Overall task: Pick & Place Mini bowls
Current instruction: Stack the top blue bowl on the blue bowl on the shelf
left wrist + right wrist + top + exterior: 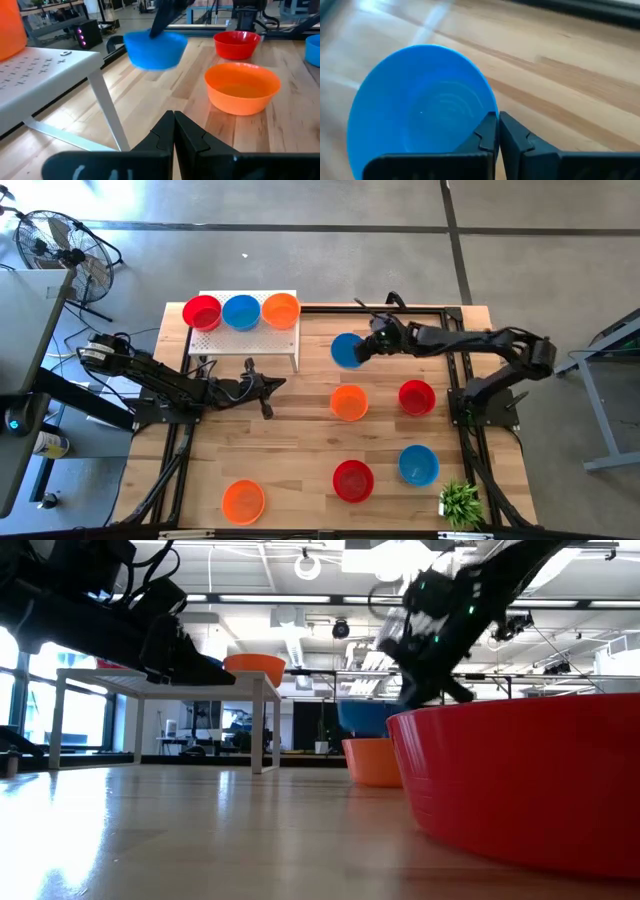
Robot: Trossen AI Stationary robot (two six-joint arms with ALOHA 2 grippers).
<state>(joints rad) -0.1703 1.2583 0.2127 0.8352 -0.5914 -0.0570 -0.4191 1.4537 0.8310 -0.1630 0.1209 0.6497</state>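
My right gripper is shut on a blue mini bowl at the far middle of the table; the left wrist view shows that bowl well above the wood. On the white stand sit red, blue and orange bowls. Resting on their bases on the table are an orange bowl, a red one, another red, a blue and an orange. My left gripper waits shut beside the stand, holding nothing. My right gripper pinches the blue bowl's wall at the rim, one finger inside the bowl and the other outside. The fingers slant down onto it from the table's right side. The bowl hangs tilted, several centimetres above the table.
The stand's legs rise close in front of my left gripper. A small green plant stands at the near right corner. A black frame runs along the table's far and right edges. Bare wood lies between the bowls at mid-table.
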